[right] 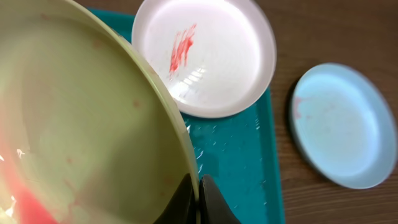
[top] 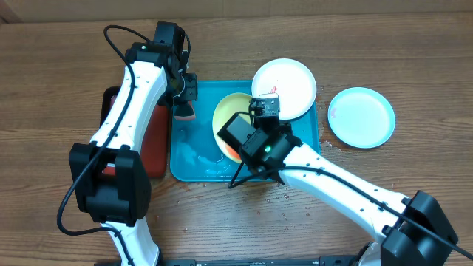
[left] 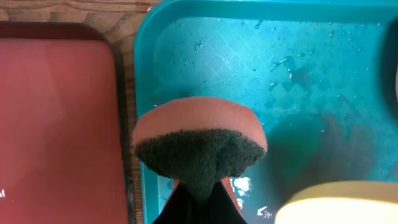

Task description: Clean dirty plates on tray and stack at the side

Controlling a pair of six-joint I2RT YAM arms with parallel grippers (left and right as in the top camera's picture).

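The turquoise tray [top: 194, 159] lies mid-table, wet inside. My right gripper [right: 198, 194] is shut on the rim of the yellow-green plate [right: 81, 124], holding it tilted over the tray [right: 239, 162]; the plate [top: 225, 118] has a red-orange smear low on its face. The white plate [top: 292, 81], smeared red, rests on the tray's far right corner and also shows in the right wrist view [right: 211, 56]. The pale blue plate [top: 362, 117] lies on the table right of the tray. My left gripper [left: 200, 202] is shut on an orange sponge [left: 199, 143] with a dark scouring face, above the tray's left part [left: 249, 56].
A red tray with a black rim [top: 151, 144] lies just left of the turquoise tray and fills the left of the left wrist view [left: 56, 118]. Water drops lie on the turquoise tray floor and on the wood in front of it.
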